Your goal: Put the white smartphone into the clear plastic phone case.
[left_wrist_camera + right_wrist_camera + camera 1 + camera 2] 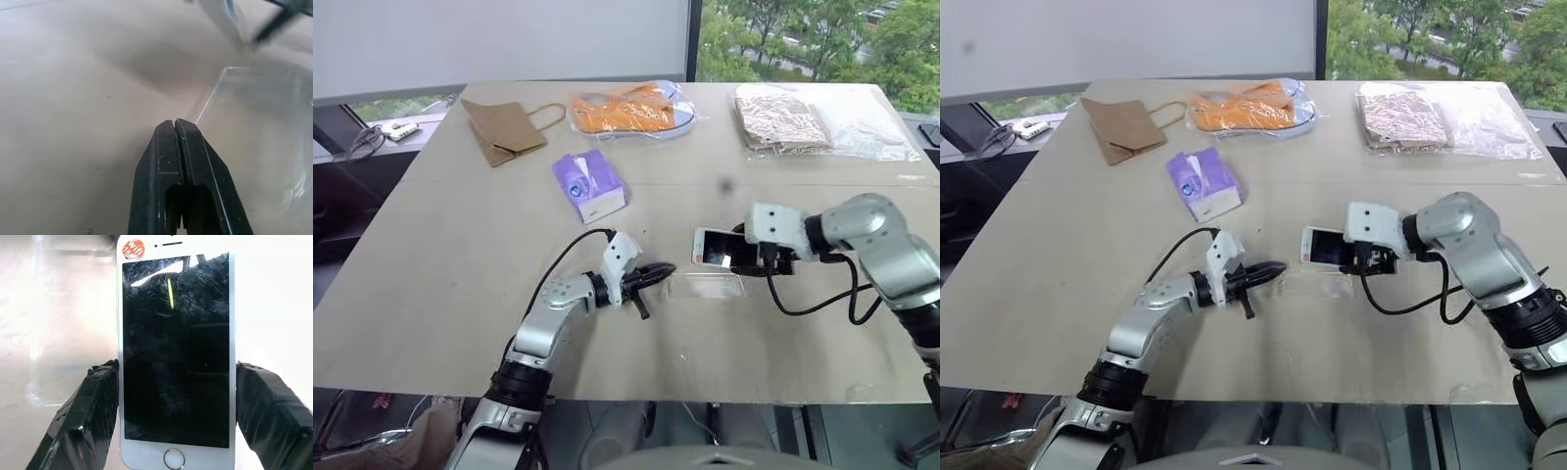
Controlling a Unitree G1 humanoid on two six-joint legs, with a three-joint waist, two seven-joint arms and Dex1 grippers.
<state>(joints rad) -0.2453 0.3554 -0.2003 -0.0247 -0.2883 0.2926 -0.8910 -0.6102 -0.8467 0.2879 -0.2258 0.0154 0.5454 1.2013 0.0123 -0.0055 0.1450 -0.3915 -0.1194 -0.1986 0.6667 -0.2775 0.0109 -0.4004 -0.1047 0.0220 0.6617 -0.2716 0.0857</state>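
Left pincer (651, 276) near centre of the bench (440, 255), fingers pressed together, nothing between them, tips just at the left edge of the clear plastic phone case (707, 286). In the left wrist view the shut black fingers (181, 161) sit beside the case's glossy rim (254, 137); touching or just apart, cannot tell.

Case lies flat on the bench between the two pincers, long side running left-right.

Right pincer (766, 257) just right of and slightly beyond the case, pinching the white smartphone (713, 246) by its two long edges. In the right wrist view, both taped fingers (83, 416) press the phone's sides, black screen facing the camera, home button near the wrist, small round orange sticker at its far end. Phone's free end points left, hanging above the far edge of the case; whether phone meets case, cannot tell.

Farther back: purple tissue pack (589, 185) left of centre. At the far edge, brown paper bag (504, 129) on the left, orange item in clear bag (628, 108) in the middle, patterned item in clear bag (783, 122) on the right.
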